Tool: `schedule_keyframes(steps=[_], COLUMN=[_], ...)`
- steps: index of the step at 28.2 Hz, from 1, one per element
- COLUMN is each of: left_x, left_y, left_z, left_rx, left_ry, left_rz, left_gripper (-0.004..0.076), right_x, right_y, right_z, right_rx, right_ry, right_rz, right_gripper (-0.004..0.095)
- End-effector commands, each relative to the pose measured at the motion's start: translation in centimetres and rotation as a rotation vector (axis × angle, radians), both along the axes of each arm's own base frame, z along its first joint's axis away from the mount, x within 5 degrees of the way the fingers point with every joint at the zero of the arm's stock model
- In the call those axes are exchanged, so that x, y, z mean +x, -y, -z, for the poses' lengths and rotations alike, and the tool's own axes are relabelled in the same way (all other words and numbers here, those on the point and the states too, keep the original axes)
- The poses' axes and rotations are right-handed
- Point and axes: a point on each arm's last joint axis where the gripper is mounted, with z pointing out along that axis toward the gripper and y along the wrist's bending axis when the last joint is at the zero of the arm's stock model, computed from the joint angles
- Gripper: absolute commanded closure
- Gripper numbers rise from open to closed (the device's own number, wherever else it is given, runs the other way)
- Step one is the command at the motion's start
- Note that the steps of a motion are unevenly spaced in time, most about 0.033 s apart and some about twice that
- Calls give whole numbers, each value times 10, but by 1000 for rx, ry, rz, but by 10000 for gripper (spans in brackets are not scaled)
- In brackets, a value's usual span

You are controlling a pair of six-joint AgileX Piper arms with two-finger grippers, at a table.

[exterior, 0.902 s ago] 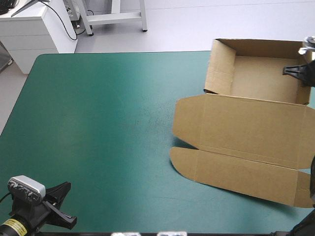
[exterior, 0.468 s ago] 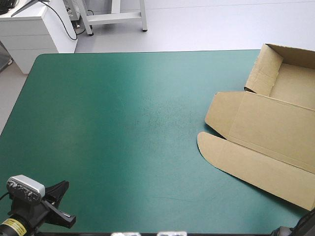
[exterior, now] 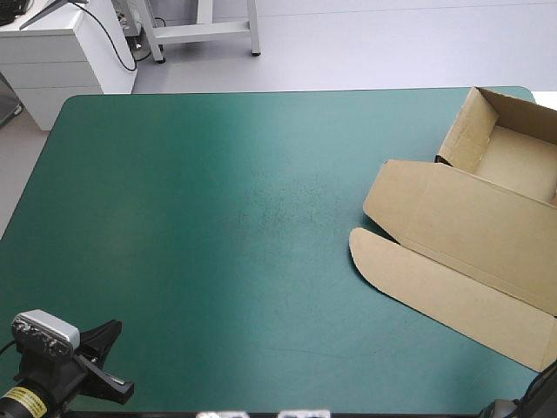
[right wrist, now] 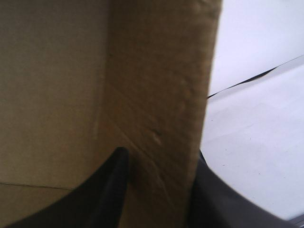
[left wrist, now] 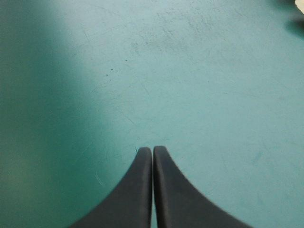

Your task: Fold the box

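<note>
Cardboard like this should be light and stiff: best held by a wall. My right gripper straddles an upright wall of the box; my left gripper, fingers together, rests well apart.

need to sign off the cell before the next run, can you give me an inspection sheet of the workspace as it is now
surface: teal-green cover, faint scuffs near the middle, nothing lying on its left half
job's things: box, brown, at the table's right side; tray walls raised near the far right corner, lid flat toward the near edge; partly out of the high view
clutter: nothing seen
tools: left tool shut and empty, over bare cover at the near left corner; right tool half open over a raised wall of the box, straddling it inside and outside the tray
cables: a black one hanging by the cabinet beyond the far left corner, another at the left gripper
surroundings: white drawer cabinet and a metal stand frame beyond the table's far edge
</note>
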Motion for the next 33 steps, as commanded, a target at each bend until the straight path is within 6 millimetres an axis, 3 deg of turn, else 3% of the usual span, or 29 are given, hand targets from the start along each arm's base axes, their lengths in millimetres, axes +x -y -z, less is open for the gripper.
schedule_keyframes(steps=[1,7,11,13,18,19,22,25,31,32,33], left_x=[2,2,1,1,-1,-2,-4,-5,-5,-5,-6], left_y=[2,2,1,1,1,0,-1,-2,-1,0,1], left_z=[-14,-13,-11,-11,-7,-6,-2,0,0,0,-1], left_rx=[-38,-37,-26,-22,-13,-4,21,35,14,-1,-14], left_ry=[79,75,51,42,5,-14,-60,-83,-83,-90,-92], left_rz=[10,10,9,9,11,10,7,4,5,14,20], left_gripper=[731,731,731,731,731,731,731,731,731,731,731], right_x=[-9,-21,-44,-57,-80,-84,-97,-113,-156,-175,-184], right_y=[-3,-15,-42,-56,-93,-100,-126,-156,-244,-273,-284], right_z=[-46,-106,-169,-190,-227,-233,-246,-246,-220,-211,-203], right_rx=[-60,-73,-101,-96,-31,-7,12,16,60,69,75], right_ry=[93,168,366,437,605,640,691,675,724,753,745], right_rz=[-3,-8,-61,-81,-212,-237,-326,-394,-658,-790,-847], right_gripper=[303,262,302,387,871,926,923,923,923,923,923])
